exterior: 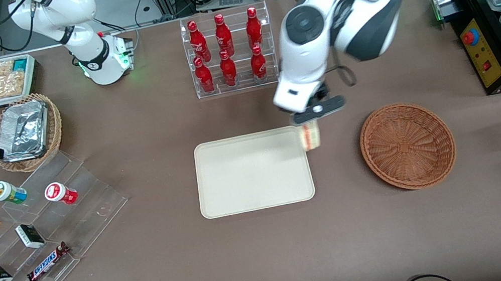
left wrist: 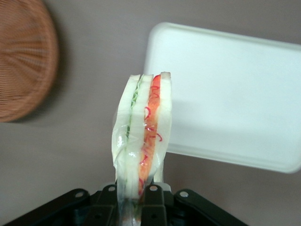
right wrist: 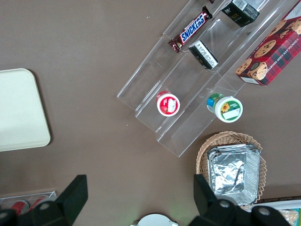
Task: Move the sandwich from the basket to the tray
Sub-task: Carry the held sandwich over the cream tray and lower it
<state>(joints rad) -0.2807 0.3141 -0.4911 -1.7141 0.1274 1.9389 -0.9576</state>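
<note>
Sandwich [left wrist: 143, 136] pinched in gripper [exterior: 310, 126] fingers, above tray [exterior: 250, 196] edge nearest basket [exterior: 407, 144]. Carry over tray middle, lower flat, then release.

Front camera looks down over the whole table; both wrist cameras face downward, all sharing the tray [exterior: 252, 171]

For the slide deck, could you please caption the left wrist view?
Claw shut on wrapped sandwich, held above the table between wicker basket and cream tray.
</note>
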